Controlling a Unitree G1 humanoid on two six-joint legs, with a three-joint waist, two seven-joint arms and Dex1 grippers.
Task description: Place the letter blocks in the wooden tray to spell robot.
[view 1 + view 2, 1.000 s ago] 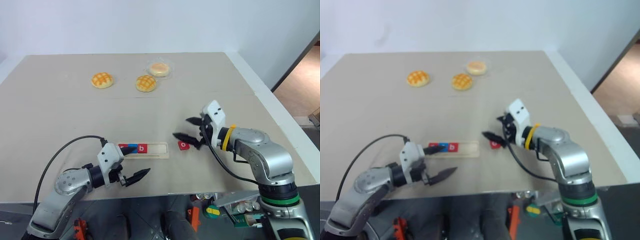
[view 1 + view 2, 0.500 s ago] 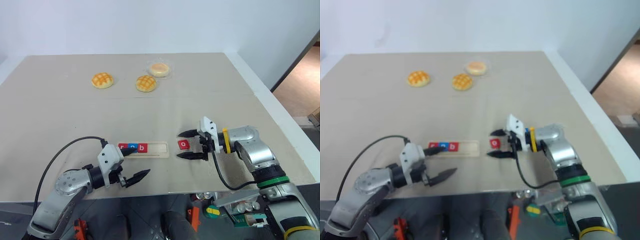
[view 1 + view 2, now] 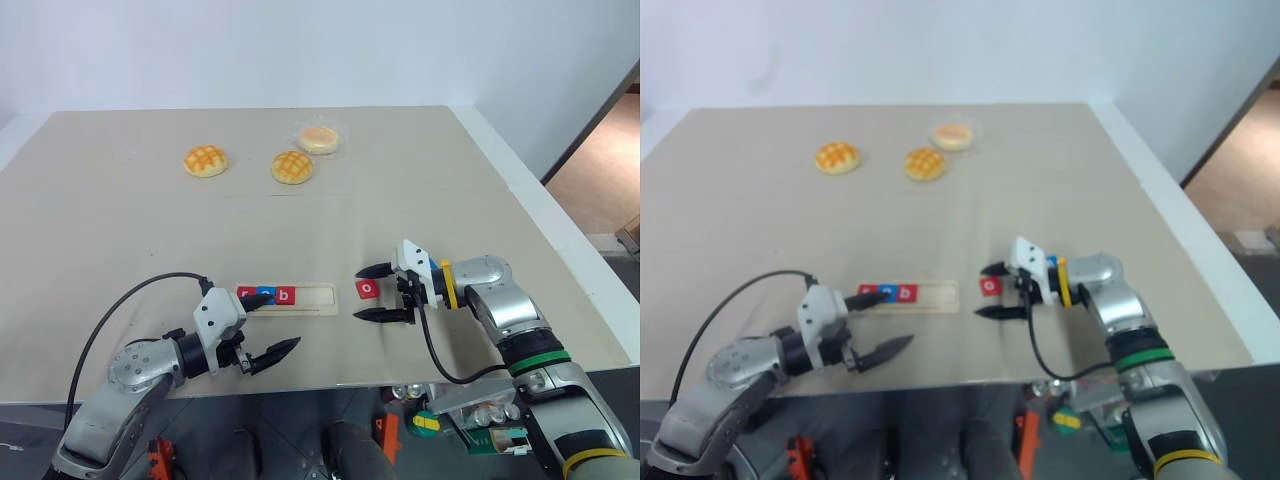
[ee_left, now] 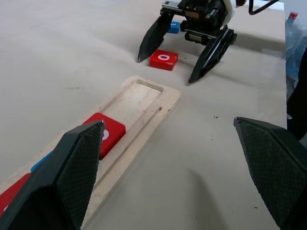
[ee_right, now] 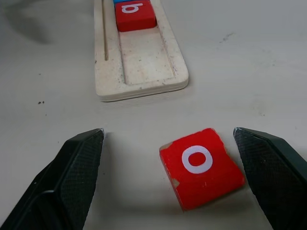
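Risk, as we judge it: the red square "o" letter block lies skewed on the beige bench near its front edge, just beyond the pale wooden tray's empty end; closing could twist or nudge it.

Right end effector: fingers wide apart, straddling the block, holding nothing.

Left end effector: apart, empty.
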